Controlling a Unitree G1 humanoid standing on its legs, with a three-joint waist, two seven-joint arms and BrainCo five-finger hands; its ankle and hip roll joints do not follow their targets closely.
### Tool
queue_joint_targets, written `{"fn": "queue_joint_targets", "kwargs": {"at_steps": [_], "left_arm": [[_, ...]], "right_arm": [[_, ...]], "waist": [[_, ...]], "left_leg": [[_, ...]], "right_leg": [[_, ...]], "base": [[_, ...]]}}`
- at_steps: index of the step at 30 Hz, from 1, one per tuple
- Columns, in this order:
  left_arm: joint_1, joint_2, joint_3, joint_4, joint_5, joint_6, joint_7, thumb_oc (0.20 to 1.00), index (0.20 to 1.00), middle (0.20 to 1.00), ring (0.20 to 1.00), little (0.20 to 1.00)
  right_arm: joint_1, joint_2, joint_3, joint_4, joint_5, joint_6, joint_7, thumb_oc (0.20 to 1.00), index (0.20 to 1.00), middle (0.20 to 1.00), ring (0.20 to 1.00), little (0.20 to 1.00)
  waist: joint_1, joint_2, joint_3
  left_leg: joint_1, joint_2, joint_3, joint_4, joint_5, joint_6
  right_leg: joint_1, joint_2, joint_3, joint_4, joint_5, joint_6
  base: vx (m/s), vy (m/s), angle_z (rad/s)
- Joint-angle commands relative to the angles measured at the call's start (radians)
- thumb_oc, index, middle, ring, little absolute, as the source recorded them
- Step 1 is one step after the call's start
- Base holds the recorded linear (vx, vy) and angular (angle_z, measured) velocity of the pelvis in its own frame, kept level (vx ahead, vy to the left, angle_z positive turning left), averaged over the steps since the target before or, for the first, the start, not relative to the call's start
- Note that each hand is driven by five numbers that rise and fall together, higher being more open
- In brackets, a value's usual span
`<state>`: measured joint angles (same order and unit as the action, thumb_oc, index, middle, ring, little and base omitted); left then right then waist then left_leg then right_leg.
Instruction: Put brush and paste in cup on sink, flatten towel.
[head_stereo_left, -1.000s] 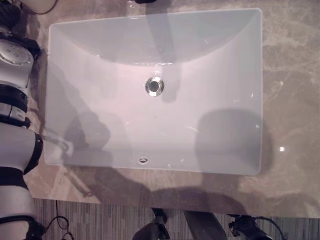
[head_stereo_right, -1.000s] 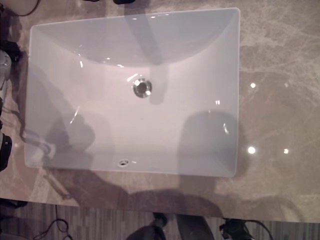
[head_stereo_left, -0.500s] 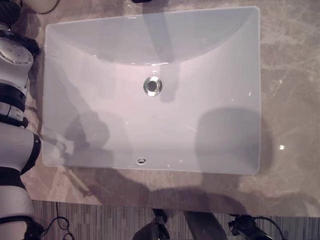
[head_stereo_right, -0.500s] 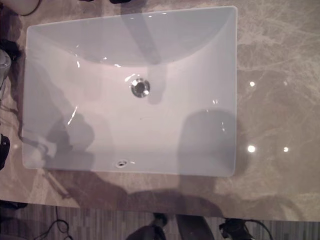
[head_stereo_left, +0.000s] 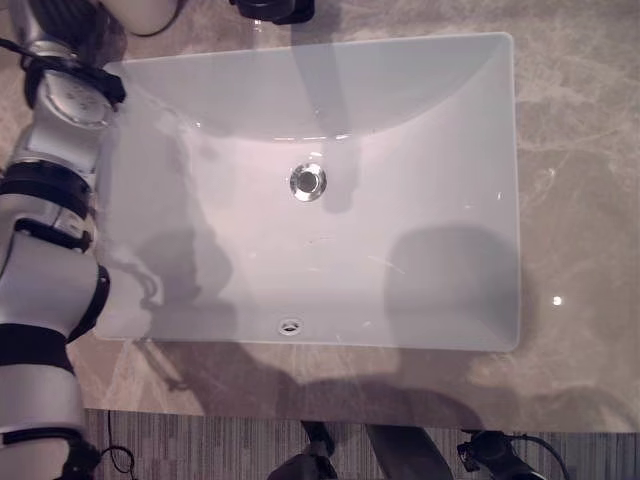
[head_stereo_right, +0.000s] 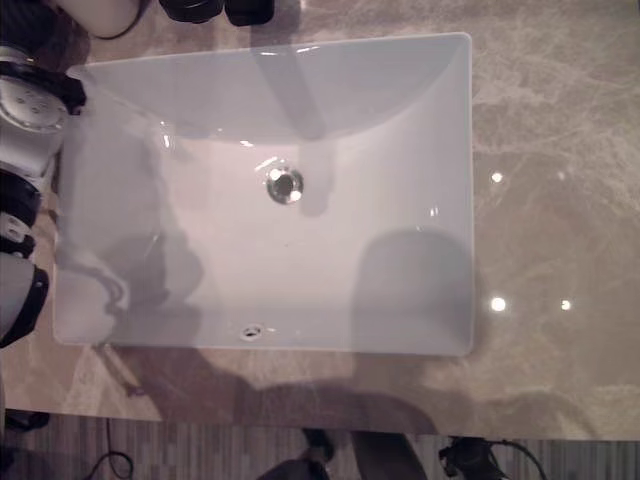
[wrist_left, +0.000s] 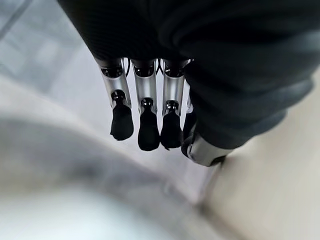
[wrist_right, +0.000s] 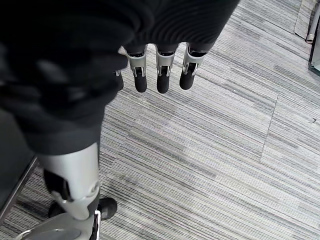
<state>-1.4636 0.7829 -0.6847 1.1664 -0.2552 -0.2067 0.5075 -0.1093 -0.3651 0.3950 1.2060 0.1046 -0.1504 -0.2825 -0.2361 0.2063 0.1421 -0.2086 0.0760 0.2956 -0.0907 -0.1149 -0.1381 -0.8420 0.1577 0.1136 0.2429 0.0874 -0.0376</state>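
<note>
Marble: the grey-brown veined counter (head_stereo_left: 575, 180) carries the white rectangular sink (head_stereo_left: 480, 120), its chrome drain (head_stereo_left: 308, 182) in the basin's middle.
Left hand: in its wrist view the left hand (wrist_left: 150, 107) hangs with fingers curled nearly shut, holding nothing, over a pale blurred surface.
Right hand: its wrist view shows the right hand (wrist_right: 160, 70) with relaxed, straight fingers, empty, above grey striped carpet (wrist_right: 225, 150).
Head views: the left arm runs beside the sink's left edge; a pale round object (head_stereo_right: 100, 12) and dark round objects (head_stereo_right: 215, 10) stand beyond the far rim.
Brush, paste, cup, towel: I cannot tell where they lie.
</note>
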Motion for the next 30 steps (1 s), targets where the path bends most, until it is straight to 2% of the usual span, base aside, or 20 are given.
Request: {"fn": "queue_joint_targets", "kwargs": {"at_steps": [1,2,3,4,5,12,16,17,18,19,20,21,22,23,25,26,28,30], "left_arm": [[-0.029,-0.022,0.075,-0.001,0.017,-0.038,0.006,0.200,0.200,0.200,0.200,0.200],[-0.033,-0.024,0.071,0.005,0.024,-0.032,0.007,0.200,0.200,0.200,0.200,0.200],[-0.031,-0.027,0.074,0.008,0.022,-0.033,0.007,0.200,0.200,0.200,0.200,0.200],[-0.030,-0.029,0.079,0.010,0.026,-0.030,0.012,0.200,0.200,0.200,0.200,0.200],[-0.035,-0.030,0.081,0.021,0.041,-0.020,0.019,0.200,0.200,0.200,0.200,0.200],[-0.015,-0.016,0.103,0.078,0.091,0.027,0.040,0.200,0.200,0.200,0.200,0.200],[0.058,0.031,0.155,0.078,0.094,0.033,0.035,0.200,0.200,0.200,0.200,0.200],[0.109,0.074,0.184,0.068,0.089,0.028,0.028,0.200,0.200,0.200,0.200,0.200],[0.147,0.099,0.210,0.060,0.081,0.024,0.024,0.200,0.200,0.200,0.200,0.200],[0.147,0.099,0.211,0.060,0.081,0.024,0.024,0.200,0.200,0.200,0.200,0.200],[0.173,0.114,0.230,0.048,0.071,0.020,0.022,0.200,0.200,0.200,0.200,0.200],[0.259,0.168,0.293,0.019,0.031,0.001,0.012,0.200,0.200,0.200,0.200,0.200],[0.263,0.169,0.296,0.017,0.032,0.001,0.012,0.200,0.200,0.200,0.200,0.200],[0.367,0.225,0.367,-0.033,0.007,-0.020,0.018,0.200,0.200,0.200,0.200,0.200],[0.474,0.255,0.444,-0.096,0.005,-0.040,0.033,0.200,0.200,0.200,0.200,0.200],[0.490,0.254,0.457,-0.104,0.007,-0.038,0.035,0.200,0.200,0.200,0.200,0.200],[0.651,0.289,0.588,-0.194,0.006,-0.060,0.059,0.200,0.200,0.200,0.200,0.200],[0.867,0.307,0.766,-0.262,-0.013,-0.086,0.072,0.200,0.200,0.200,0.200,0.200]], "right_arm": [[0.019,-0.041,0.021,0.030,0.020,0.001,-0.015,1.000,1.000,1.000,1.000,1.000],[0.014,-0.041,0.024,0.033,0.022,0.001,-0.014,1.000,1.000,1.000,1.000,1.000],[0.013,-0.040,0.024,0.033,0.022,0.002,-0.015,1.000,1.000,1.000,1.000,1.000],[0.014,-0.040,0.025,0.032,0.020,0.002,-0.017,1.000,1.000,1.000,1.000,1.000],[0.008,-0.041,0.028,0.033,0.018,0.002,-0.019,1.000,1.000,1.000,1.000,1.000],[0.001,-0.041,0.040,0.047,0.001,0.016,-0.014,1.000,1.000,1.000,1.000,1.000],[0.000,-0.051,0.033,0.058,-0.011,0.031,-0.002,1.000,1.000,1.000,1.000,1.000],[-0.005,-0.055,0.027,0.068,-0.023,0.037,0.005,1.000,1.000,1.000,1.000,1.000],[-0.008,-0.056,0.025,0.074,-0.031,0.043,0.013,1.000,1.000,1.000,1.000,1.000],[-0.009,-0.056,0.025,0.074,-0.031,0.043,0.013,1.000,1.000,1.000,1.000,1.000],[-0.010,-0.057,0.022,0.079,-0.040,0.047,0.018,1.000,1.000,1.000,1.000,1.000],[-0.015,-0.064,0.013,0.090,-0.056,0.056,0.031,1.000,1.000,1.000,1.000,1.000],[-0.015,-0.064,0.014,0.090,-0.056,0.056,0.031,1.000,1.000,1.000,1.000,1.000],[-0.006,-0.068,0.003,0.095,-0.077,0.059,0.044,1.000,1.000,1.000,1.000,1.000],[0.011,-0.069,-0.018,0.098,-0.089,0.062,0.056,1.000,1.000,1.000,1.000,1.000],[0.012,-0.073,-0.015,0.097,-0.089,0.062,0.057,1.000,1.000,1.000,1.000,1.000],[0.026,-0.081,-0.034,0.099,-0.100,0.061,0.068,1.000,1.000,1.000,1.000,1.000],[0.041,-0.087,-0.064,0.104,-0.117,0.062,0.089,1.000,1.000,1.000,1.000,1.000]], "waist": [[-0.046,0.048,0.026],[-0.046,0.048,0.026],[-0.043,0.056,0.026],[-0.043,0.056,0.025],[-0.048,0.046,0.027],[-0.038,0.040,0.021],[-0.017,0.036,0.004],[0.009,0.022,-0.005],[0.021,0.003,-0.007],[0.021,0.003,-0.008],[0.031,-0.010,-0.009],[0.064,-0.040,-0.016],[0.062,-0.042,-0.017],[0.095,-0.065,-0.019],[0.107,-0.091,-0.031],[0.105,-0.088,-0.030],[0.131,-0.114,-0.032],[0.162,-0.150,-0.033]], "left_leg": [[0.071,0.094,-0.028,0.003,0.302,-0.083],[0.071,0.094,-0.028,0.003,0.302,-0.083],[0.080,0.100,-0.032,0.003,0.285,-0.087],[0.080,0.101,-0.031,0.003,0.286,-0.088],[0.073,0.094,-0.025,0.003,0.300,-0.083],[0.105,0.093,-0.029,0.003,0.303,-0.075],[0.147,0.081,-0.053,0.003,0.308,-0.065],[0.168,0.058,-0.100,0.006,0.324,-0.048],[0.156,0.044,-0.138,0.051,0.313,-0.035],[0.155,0.044,-0.138,0.051,0.313,-0.035],[0.155,0.038,-0.164,0.082,0.299,-0.025],[0.158,0.013,-0.247,0.147,0.278,0.001],[0.156,0.010,-0.247,0.147,0.281,0.001],[0.148,-0.023,-0.332,0.172,0.263,0.023],[0.138,-0.019,-0.366,0.153,0.270,0.029],[0.141,-0.019,-0.364,0.152,0.271,0.030],[0.125,-0.045,-0.435,0.149,0.248,0.041],[0.115,-0.084,-0.530,0.156,0.197,0.058]], "right_leg": [[0.048,0.037,-0.064,0.000,-0.055,0.054],[0.047,0.037,-0.064,-0.001,-0.054,0.054],[0.054,0.045,-0.060,0.003,-0.082,0.060],[0.054,0.045,-0.060,0.003,-0.081,0.059],[0.051,0.041,-0.060,-0.006,-0.050,0.054],[0.079,0.043,-0.054,0.000,-0.052,0.053],[0.142,0.048,-0.044,-0.015,-0.058,0.049],[0.195,0.045,-0.020,-0.048,-0.053,0.046],[0.224,0.035,-0.002,-0.072,-0.038,0.046],[0.224,0.034,-0.002,-0.073,-0.038,0.046],[0.253,0.028,0.016,-0.086,-0.037,0.047],[0.324,0.015,0.075,-0.132,-0.024,0.055],[0.325,0.013,0.076,-0.136,-0.020,0.056],[0.379,0.014,0.138,-0.159,-0.014,0.063],[0.405,-0.003,0.169,-0.181,0.001,0.072],[0.409,-0.004,0.170,-0.184,0.002,0.072],[0.441,-0.015,0.206,-0.204,0.008,0.085],[0.478,-0.023,0.265,-0.215,0.027,0.105]], "base": [[0.00,0.000,-0.16],[0.00,0.001,-0.18],[0.06,0.036,-0.17],[0.00,-0.005,-0.13],[-0.06,-0.039,-0.06],[0.00,-0.022,-0.05],[0.03,-0.027,-0.09],[0.03,-0.072,-0.18],[0.02,-0.058,-0.19],[0.02,-0.044,-0.21],[0.05,-0.008,-0.21],[0.04,-0.011,-0.19],[0.05,0.028,-0.17],[-0.01,0.046,-0.52],[0.00,0.060,-0.78],[0.00,0.077,-0.28],[-0.02,0.133,-0.12],[-0.06,0.158,-0.50]]}}
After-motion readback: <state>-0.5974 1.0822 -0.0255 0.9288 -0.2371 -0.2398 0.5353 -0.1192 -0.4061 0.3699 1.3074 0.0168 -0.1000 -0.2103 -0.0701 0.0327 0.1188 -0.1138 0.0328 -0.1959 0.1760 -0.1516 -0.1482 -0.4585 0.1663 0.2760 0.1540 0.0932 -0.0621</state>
